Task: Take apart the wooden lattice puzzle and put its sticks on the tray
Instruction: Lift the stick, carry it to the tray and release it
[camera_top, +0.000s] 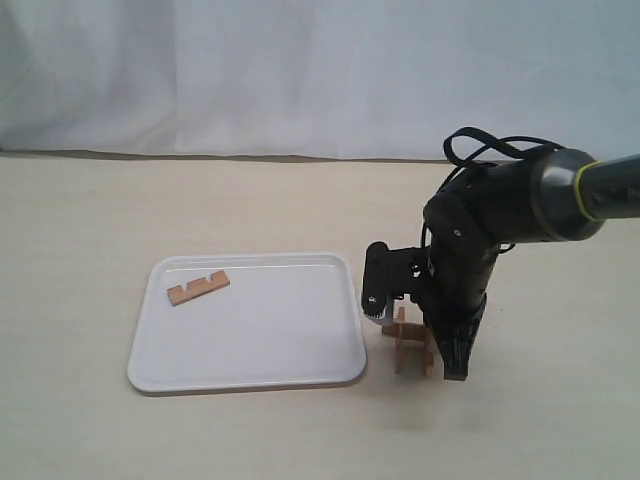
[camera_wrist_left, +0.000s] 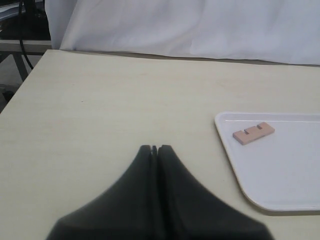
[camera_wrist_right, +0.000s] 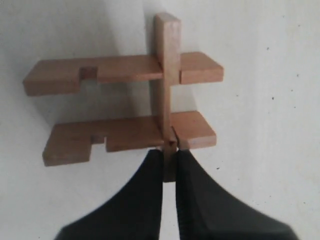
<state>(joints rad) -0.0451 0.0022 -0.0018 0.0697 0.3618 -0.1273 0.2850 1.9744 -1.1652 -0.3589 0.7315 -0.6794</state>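
The wooden lattice puzzle (camera_top: 408, 343) rests on the table just right of the tray (camera_top: 280, 335). In the right wrist view it shows two parallel sticks (camera_wrist_right: 115, 70) joined by one crossing stick (camera_wrist_right: 167, 50). My right gripper (camera_wrist_right: 170, 161) is shut on the near end of that crossing stick, reaching down onto the puzzle from above (camera_top: 447, 358). One loose stick (camera_top: 197, 288) lies in the tray's far left corner. In the left wrist view my left gripper (camera_wrist_left: 155, 148) is shut and empty above bare table, left of the tray (camera_wrist_left: 280, 170) and its stick (camera_wrist_left: 253, 133).
A white cloth backdrop (camera_top: 300, 70) hangs behind the table's far edge. The right arm (camera_top: 490, 220) leans in from the right above the puzzle. The table's left edge (camera_wrist_left: 25, 80) shows in the left wrist view.
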